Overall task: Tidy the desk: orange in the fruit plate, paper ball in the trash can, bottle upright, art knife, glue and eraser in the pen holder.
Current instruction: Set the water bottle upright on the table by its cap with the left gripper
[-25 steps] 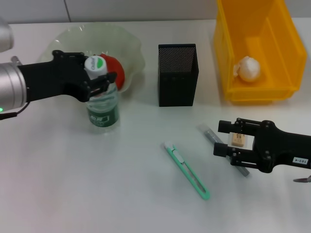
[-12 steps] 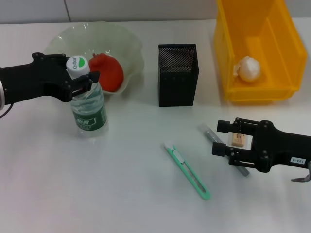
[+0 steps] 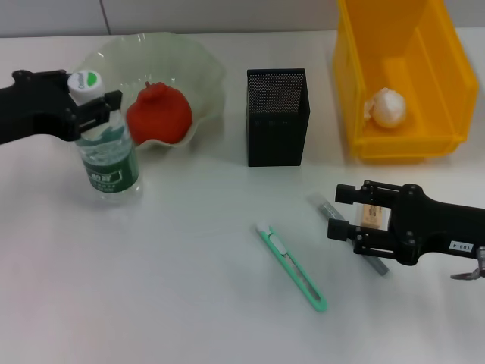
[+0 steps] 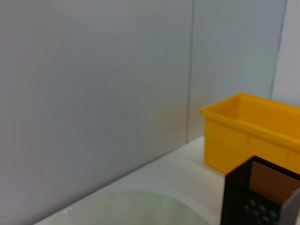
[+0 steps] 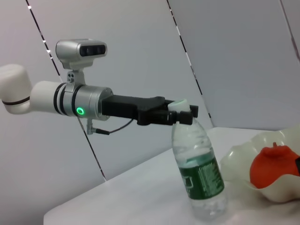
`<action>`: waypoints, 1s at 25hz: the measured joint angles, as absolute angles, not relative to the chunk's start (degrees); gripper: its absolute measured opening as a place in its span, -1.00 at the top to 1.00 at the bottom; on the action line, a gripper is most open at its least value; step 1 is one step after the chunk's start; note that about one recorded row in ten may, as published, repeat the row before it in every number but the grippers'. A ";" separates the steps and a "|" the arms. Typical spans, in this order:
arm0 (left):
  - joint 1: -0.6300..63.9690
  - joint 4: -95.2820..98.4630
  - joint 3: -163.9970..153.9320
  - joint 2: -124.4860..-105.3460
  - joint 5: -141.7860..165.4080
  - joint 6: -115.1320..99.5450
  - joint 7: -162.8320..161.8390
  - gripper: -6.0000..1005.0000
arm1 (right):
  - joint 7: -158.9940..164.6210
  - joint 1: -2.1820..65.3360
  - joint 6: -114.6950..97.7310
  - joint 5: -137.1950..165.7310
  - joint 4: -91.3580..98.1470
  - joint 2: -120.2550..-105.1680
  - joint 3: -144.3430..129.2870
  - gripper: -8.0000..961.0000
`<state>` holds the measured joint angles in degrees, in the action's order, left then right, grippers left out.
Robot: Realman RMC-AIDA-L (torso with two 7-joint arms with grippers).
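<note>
Carried farther left than half a second ago, the bottle (image 3: 108, 155) now stands upright on the desk (image 3: 167, 288) at the near-left edge of the fruit plate (image 3: 198, 76), no longer in front of the orange (image 3: 158, 114). The left gripper (image 3: 92, 106) is clamped on the bottle's neck just under the green-and-white cap, its black fingers (image 3: 104, 103) on either side; the right wrist view shows the same grip from the side, with the bottle's base on the tabletop. The orange lies in the pale-green plate, now in full view.

Right of the plate stands the black mesh pen holder (image 3: 276, 117), and farther right, at the far edge, the yellow trash can (image 3: 439, 83) with the paper ball (image 3: 388, 106) inside it.

On the near side of the desk the art knife (image 3: 292, 265) lies flat, slanting from far-left to near-right, apart from everything else. To its right the grey glue (image 3: 327, 208) lies at a similar slant, partly under the right gripper (image 3: 350, 214). That gripper has edged slightly left and hangs well above the desk with its fingers spread apart, the eraser (image 3: 371, 216) lying well below them.
</note>
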<state>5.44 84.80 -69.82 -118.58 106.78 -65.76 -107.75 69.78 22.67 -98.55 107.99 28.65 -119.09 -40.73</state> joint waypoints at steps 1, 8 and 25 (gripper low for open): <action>5.52 84.73 -69.31 -118.57 106.76 -65.77 -107.75 0.05 | 69.78 22.71 -98.40 108.03 28.65 -119.09 -40.79 -0.41; 5.07 84.61 -66.38 -118.55 106.76 -65.71 -107.32 0.05 | 69.78 22.77 -98.17 108.16 28.65 -119.09 -40.79 -0.41; 5.38 82.66 -64.14 -118.48 107.13 -63.04 -106.48 0.04 | 69.78 22.77 -98.12 108.12 28.23 -119.09 -40.87 -0.42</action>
